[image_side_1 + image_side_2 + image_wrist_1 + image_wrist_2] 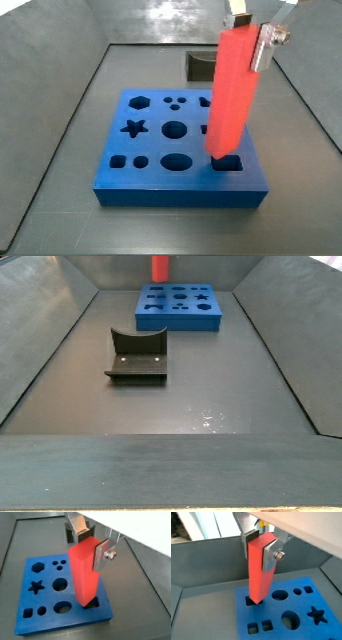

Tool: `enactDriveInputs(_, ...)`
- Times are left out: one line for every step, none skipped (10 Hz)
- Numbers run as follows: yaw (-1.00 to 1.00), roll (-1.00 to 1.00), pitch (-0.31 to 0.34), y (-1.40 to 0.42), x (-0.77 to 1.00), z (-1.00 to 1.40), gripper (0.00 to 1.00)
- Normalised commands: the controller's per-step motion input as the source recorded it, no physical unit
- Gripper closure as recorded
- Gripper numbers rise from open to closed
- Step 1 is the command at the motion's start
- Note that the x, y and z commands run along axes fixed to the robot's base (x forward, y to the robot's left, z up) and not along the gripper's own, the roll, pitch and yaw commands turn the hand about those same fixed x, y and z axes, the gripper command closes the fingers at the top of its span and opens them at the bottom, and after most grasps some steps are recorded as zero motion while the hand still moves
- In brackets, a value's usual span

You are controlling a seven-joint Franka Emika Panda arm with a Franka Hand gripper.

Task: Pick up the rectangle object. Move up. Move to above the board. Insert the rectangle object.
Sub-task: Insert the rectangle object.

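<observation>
The two-finger gripper [92, 542] with flat silver plate fingers [104, 555] is clamped on the upper end of the tall, slim red-orange rectangular bar [86, 572], holding it upright above the thick bright blue square board [47, 607] with its many shaped cut-out holes. In both wrist views the bar's lower end sits at a square hole near one corner of the board [288, 619], just above its mouth. In a side view the bar [235, 95] stands over the hole at the board's [147, 185] near right corner, with the gripper [254, 32] at the bar's top. On the board's top face a star-shaped hole [134, 127], a hexagonal hole [139, 101] and a large round hole [175, 129] lie well apart from the bar. In a side view the dark L-shaped fixture [136, 357] stands on the grey floor near the board [181, 308], apart from it, and only the bar's lower part [158, 268] shows above the board's far edge.
</observation>
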Motion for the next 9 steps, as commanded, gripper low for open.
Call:
enactDriveInputs(-0.85,0.00,0.000,-0.12,0.15,-0.07,1.00)
enactDriveInputs(-0.86,0.00,0.000,-0.11,0.14,-0.08,1.00)
enactDriveInputs(-0.86,0.00,0.000,-0.11,0.14,-0.08,1.00)
enactDriveInputs(-0.87,0.00,0.000,-0.10,0.13,-0.05,1.00)
enactDriveInputs(-0.87,-0.02,-0.020,-0.09,0.14,-0.03,1.00)
enactDriveInputs(-0.83,-0.02,-0.117,-0.06,0.18,-0.02,1.00)
enactDriveInputs(-0.79,0.00,-0.100,-0.04,0.21,-0.05,1.00)
enactDriveInputs(-0.77,0.04,-0.069,-0.03,0.19,-0.07,1.00)
enactDriveInputs(-0.75,0.07,-0.080,-0.01,0.20,-0.07,1.00)
